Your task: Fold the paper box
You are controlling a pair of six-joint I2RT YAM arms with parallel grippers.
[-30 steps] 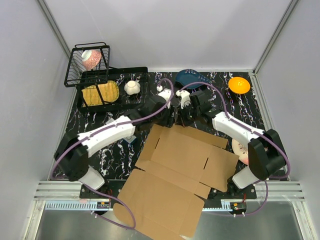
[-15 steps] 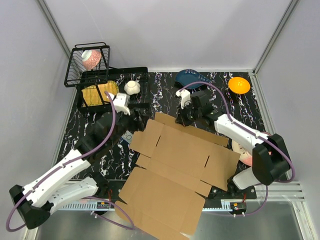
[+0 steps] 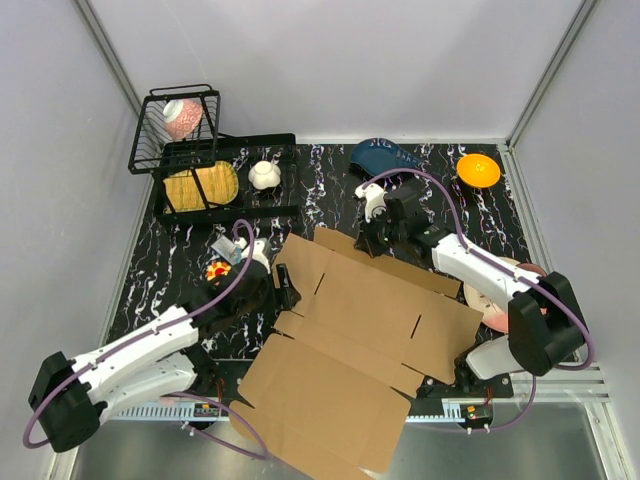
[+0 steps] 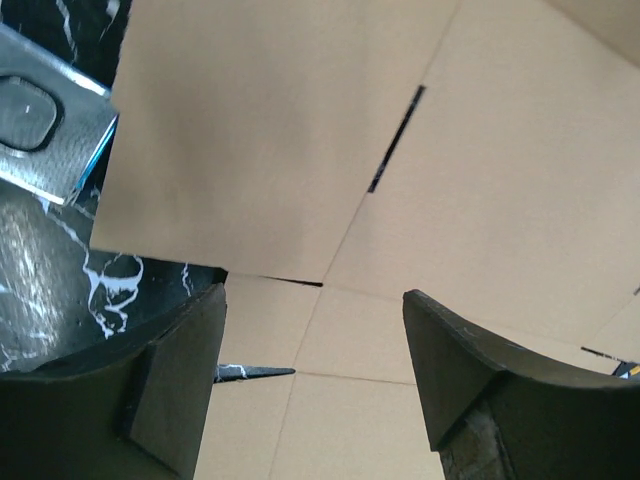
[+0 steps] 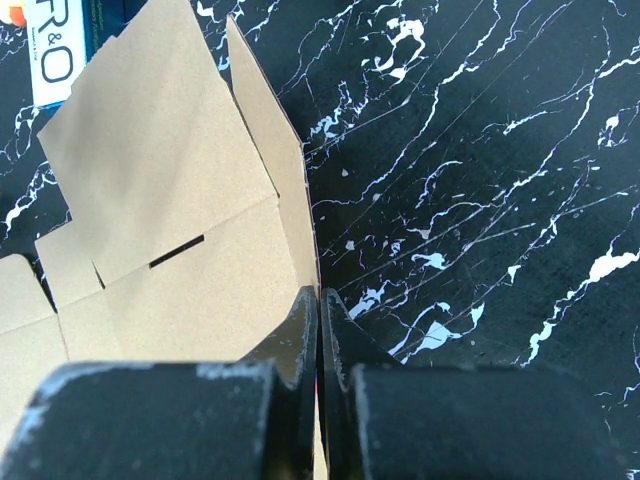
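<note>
I see 1 flat brown corrugated cardboard paper box. My right gripper pinches its far flap; my left gripper gapes above it.

Two hands: the left hand and the right hand. One paper box lies beneath both.

Beside the left hand is one silvery packet. Beyond it are one wire basket holding one patterned bowl, one black tray, one white pot and one yellow item.

Beyond the right hand are one dark blue bowl and one orange bowl. Behind it is one pink plate.
</note>
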